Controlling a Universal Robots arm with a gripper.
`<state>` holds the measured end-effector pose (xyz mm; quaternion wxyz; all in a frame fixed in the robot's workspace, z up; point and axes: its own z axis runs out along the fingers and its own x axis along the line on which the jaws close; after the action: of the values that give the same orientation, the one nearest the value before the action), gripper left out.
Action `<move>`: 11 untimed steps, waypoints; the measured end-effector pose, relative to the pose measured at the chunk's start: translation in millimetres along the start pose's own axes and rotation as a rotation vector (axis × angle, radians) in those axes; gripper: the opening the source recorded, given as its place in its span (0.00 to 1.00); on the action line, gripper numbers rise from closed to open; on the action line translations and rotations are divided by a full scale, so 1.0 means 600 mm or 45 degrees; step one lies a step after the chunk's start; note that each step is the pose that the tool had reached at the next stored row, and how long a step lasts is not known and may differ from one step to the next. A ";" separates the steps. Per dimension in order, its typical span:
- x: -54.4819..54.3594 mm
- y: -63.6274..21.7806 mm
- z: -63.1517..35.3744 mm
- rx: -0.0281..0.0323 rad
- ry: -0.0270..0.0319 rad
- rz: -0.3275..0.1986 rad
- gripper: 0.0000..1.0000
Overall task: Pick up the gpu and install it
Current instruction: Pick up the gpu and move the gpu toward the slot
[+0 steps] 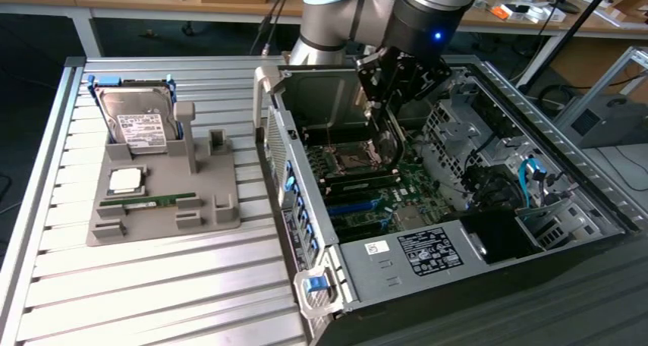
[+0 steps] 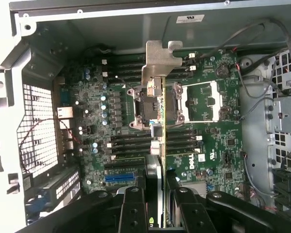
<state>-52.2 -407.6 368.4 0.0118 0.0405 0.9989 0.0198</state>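
- While the tool (image 2: 155,206) grasps the gpu (image 2: 158,114) edge-on, the card hangs over the motherboard (image 2: 218,145) inside the open computer case (image 1: 405,259).
- Pickup looks done; the card is not yet seated in any slot.

There is one counter (image 1: 152,285), and on it stand one grey holder (image 1: 218,202) and one open computer case (image 1: 324,95). The holder carries three parts, one of each kind: one hard drive (image 1: 136,118), one processor chip (image 1: 124,180) and one RAM stick (image 1: 147,201). There is one robot arm (image 1: 426,12) with one gripper (image 2: 157,213), and one gpu (image 2: 160,65). Inside the case the wrist view shows one motherboard (image 2: 218,145) with one processor socket (image 2: 206,102) and one blue slot (image 2: 120,178). The exterior view adds one power supply (image 1: 405,251) bearing two labels.
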 end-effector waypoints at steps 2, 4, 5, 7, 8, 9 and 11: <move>-0.002 0.000 0.001 0.0001 0.0000 0.000 0.27; -0.003 0.000 0.003 0.0001 0.0000 0.000 0.27; -0.004 0.000 0.004 0.0001 0.0000 0.000 0.27; -0.007 0.000 0.007 0.0001 0.0001 0.000 0.27; -0.008 0.000 0.008 0.0001 0.0000 0.000 0.27; -0.009 0.000 0.009 0.0002 0.0000 0.000 0.27; -0.010 0.000 0.010 0.0001 0.0001 0.000 0.27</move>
<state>-45.9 -408.0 362.3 0.0117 0.0405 0.9989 0.0197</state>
